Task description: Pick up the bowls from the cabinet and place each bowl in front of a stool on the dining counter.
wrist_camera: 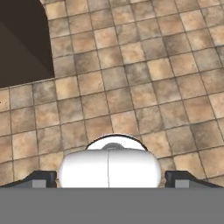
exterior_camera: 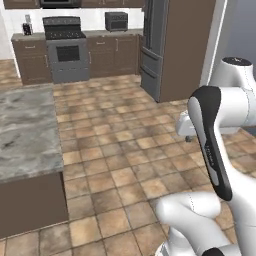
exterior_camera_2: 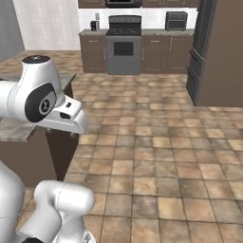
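The arm [exterior_camera: 215,145] is folded up over brown tiled floor [exterior_camera: 130,150], its hand pointing down at the tiles. In the hand view the two dark finger tips [wrist_camera: 41,178] sit far apart at the lower corners, so the jaws stand wide with nothing between them, above bare floor tiles and the dark base of the bench at the upper left. The dining bench [exterior_camera: 25,130], with its grey-beige marbled top and dark brown base, lies to the left of the arm, its top bare where visible. At the far wall stands a dark stove [exterior_camera: 64,47] between brown drawer cabinets [exterior_camera: 31,60], with a toaster oven [exterior_camera: 116,21] on the worktop to its right and a tall dark fridge [exterior_camera: 152,45] further right. Only the bottom edges of wall cabinets show above the stove, so I cannot tell where the bowls are.
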Robot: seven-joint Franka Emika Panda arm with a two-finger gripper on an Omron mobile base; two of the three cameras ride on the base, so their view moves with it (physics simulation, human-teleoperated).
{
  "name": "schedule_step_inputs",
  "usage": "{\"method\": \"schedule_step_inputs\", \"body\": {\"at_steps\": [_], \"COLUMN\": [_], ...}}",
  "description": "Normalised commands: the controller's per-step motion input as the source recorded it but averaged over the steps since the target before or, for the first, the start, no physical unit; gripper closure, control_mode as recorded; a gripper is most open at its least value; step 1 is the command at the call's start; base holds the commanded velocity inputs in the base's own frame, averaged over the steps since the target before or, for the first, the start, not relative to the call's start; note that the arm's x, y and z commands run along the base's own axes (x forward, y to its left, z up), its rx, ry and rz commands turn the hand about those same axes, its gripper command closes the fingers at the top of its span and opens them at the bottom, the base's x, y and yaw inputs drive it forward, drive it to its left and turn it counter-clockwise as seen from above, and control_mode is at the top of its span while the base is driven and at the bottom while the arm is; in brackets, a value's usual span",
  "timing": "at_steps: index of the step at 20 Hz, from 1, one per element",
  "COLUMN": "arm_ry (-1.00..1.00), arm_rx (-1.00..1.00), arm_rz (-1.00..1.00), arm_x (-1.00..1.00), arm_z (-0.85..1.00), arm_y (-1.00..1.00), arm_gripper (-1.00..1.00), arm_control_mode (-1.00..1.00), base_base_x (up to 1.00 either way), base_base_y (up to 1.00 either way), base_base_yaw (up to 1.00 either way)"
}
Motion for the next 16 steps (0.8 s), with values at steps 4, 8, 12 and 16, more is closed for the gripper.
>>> {"method": "schedule_step_inputs", "body": {"at_steps": [4, 8, 12, 16], "arm_ry": [0.0, 0.0, 0.0, 0.0], "arm_rx": [0.0, 0.0, 0.0, 0.0], "arm_rz": [0.0, 0.0, 0.0, 0.0], "arm_x": [0.0, 0.0, 0.0, 0.0], "arm_z": [0.0, 0.0, 0.0, 0.0], "arm_y": [0.0, 0.0, 0.0, 0.0], "arm_gripper": [-1.0, -1.0, -1.0, -1.0], "arm_control_mode": [1.0, 1.0, 1.0, 1.0], "base_base_x": [0.7, 1.0, 1.0, 1.0], "base_base_y": [-1.0, -0.95, -0.79, -0.62], "base_base_yaw": [0.07, 0.01, 0.1, 0.18]}}
